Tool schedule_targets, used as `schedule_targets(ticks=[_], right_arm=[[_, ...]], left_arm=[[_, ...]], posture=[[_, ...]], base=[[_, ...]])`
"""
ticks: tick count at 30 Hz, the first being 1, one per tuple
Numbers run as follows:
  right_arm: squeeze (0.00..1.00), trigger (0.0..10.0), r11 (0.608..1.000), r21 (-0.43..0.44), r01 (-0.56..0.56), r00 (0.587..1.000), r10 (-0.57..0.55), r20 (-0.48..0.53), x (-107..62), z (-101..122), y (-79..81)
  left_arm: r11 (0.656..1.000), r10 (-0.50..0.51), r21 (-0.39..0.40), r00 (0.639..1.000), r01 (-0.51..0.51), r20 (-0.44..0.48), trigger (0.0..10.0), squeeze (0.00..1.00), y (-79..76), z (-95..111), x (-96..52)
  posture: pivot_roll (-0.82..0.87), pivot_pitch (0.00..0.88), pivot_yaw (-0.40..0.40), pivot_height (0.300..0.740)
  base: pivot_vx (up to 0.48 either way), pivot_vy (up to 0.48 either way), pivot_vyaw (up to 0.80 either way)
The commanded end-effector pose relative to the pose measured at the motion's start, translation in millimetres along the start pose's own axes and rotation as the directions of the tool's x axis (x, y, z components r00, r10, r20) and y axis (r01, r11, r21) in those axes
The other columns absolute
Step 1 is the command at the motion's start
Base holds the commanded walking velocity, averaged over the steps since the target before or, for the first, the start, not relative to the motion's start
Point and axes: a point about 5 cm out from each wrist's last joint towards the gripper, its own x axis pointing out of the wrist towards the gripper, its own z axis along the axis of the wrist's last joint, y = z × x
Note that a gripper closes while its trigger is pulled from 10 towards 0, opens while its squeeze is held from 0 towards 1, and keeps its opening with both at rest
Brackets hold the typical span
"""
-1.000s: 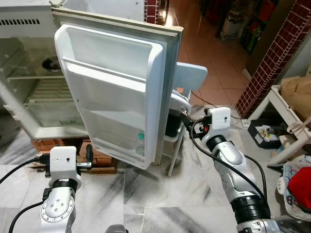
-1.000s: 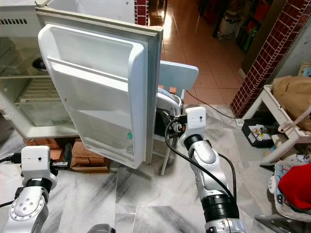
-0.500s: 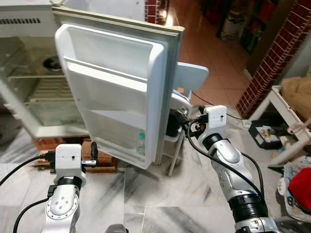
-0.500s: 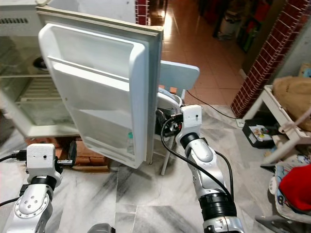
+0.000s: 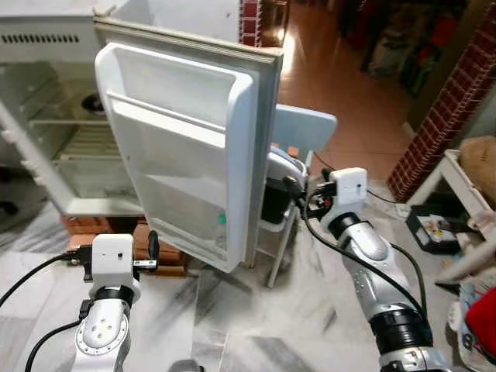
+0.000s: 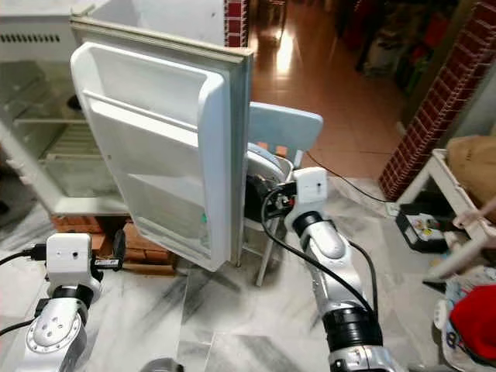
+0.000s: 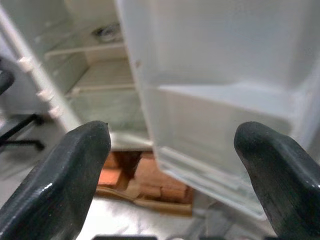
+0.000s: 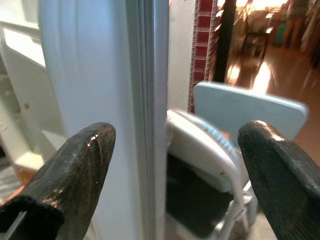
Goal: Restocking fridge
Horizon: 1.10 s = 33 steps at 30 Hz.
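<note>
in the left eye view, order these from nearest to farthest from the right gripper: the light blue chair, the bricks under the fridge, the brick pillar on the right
1. The light blue chair: right at the right gripper, behind the open fridge door.
2. The bricks under the fridge: across the door, toward the robot's left, low on the floor.
3. The brick pillar: far off on the robot's right, by the tiled hallway.

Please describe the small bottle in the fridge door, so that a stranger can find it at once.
Start at the open white fridge door, which swings out toward the robot. Look in its lowest shelf, near the door's outer edge. There stands a small clear bottle with a green cap, the one coloured spot on the white door.
</note>
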Motion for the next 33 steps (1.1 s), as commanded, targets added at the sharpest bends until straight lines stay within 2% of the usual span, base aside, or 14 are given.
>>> schedule_targets(ticks=[1, 4, 17, 21, 26, 33], right_arm=[[0.0, 10.0, 1.0, -0.003, 0.007, 1.0, -0.007, 0.006, 0.6, 2.5, -3.7], [0.0, 10.0, 1.0, -0.001, -0.02, 0.999, 0.02, 0.034, 0.3, 5.7, -2.4], [0.0, 10.0, 1.0, -0.001, -0.017, 0.999, 0.017, 0.036, 2.6, 4.7, -0.8], [0.0, 10.0, 1.0, -0.006, 0.007, 0.999, -0.007, 0.037, 1.6, 4.7, -4.0], [0.0, 10.0, 0.998, -0.036, 0.047, 0.999, -0.046, 0.028, -2.2, 1.5, -9.4], [0.0, 10.0, 0.998, -0.043, 0.048, 0.999, -0.047, 0.02, -4.2, -2.0, -6.6]], left_arm=[[1.0, 0.012, -0.003, 1.0, -0.012, 0.02, 10.0, 0.0, -0.7, 2.9, 0.4], [1.0, 0.018, -0.005, 1.0, -0.018, 0.019, 10.0, 0.0, 0.5, 2.2, 0.6], [1.0, 0.019, -0.014, 0.999, -0.019, 0.026, 10.0, 0.0, 2.5, 2.8, 0.9], [1.0, 0.018, -0.022, 1.0, -0.017, 0.022, 10.0, 0.0, 4.2, 1.8, 0.8], [0.999, -0.001, -0.034, 1.0, 0.002, 0.027, 10.0, 0.0, 2.0, 2.5, 0.8], [0.999, -0.011, -0.038, 1.0, 0.012, 0.027, 10.0, 0.0, 0.1, 2.6, 1.4]], posture=[[0.1, 0.0, -0.049, 0.74], [0.1, 0.0, -0.051, 0.74], [0.1, 0.0, -0.052, 0.74], [0.1, 0.0, -0.052, 0.74], [0.1, 0.0, -0.051, 0.74], [0.09, 0.0, -0.051, 0.74]], base=[[0.0, 0.0, 0.0], [0.0, 0.0, 0.15], [0.0, 0.0, 0.57], [0.0, 0.0, 0.0], [0.315, 0.0, 0.0], [0.334, 0.0, 0.0]])
